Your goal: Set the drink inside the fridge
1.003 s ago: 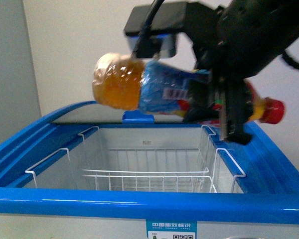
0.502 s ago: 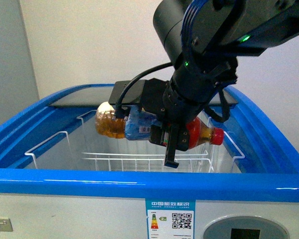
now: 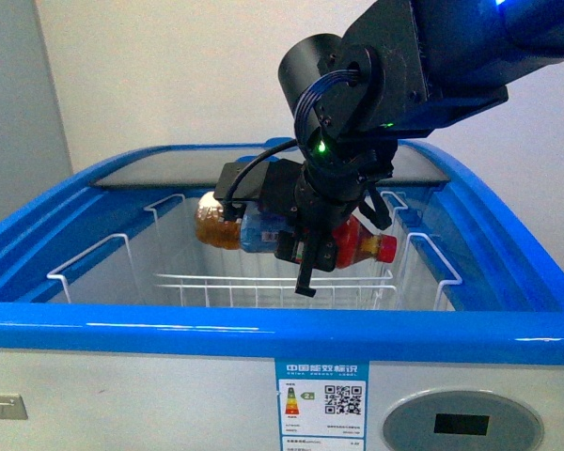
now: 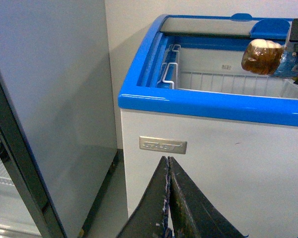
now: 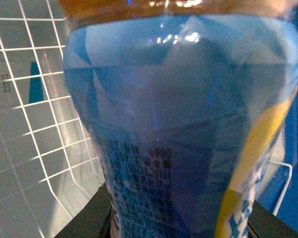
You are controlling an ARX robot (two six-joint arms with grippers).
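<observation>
My right gripper (image 3: 310,246) is shut on the drink (image 3: 227,225), a bottle of amber liquid with a blue label and red cap, held lying sideways over the open fridge (image 3: 263,338). It hangs just above the white wire baskets (image 3: 263,287). In the right wrist view the drink (image 5: 179,124) fills the picture, with basket wire behind it. The left gripper (image 4: 169,163) is shut with nothing in it, low in front of the fridge's white front wall (image 4: 228,163); from there the drink (image 4: 262,54) shows over the blue rim.
The sliding glass lid (image 3: 169,172) sits pushed to the back of the fridge. A tall grey upright cabinet (image 4: 49,99) stands beside the fridge, with a narrow strip of floor between them. A plain wall lies behind.
The right arm has carried the drink forward and down, from high above the rim to just over the wire baskets inside the opening.
</observation>
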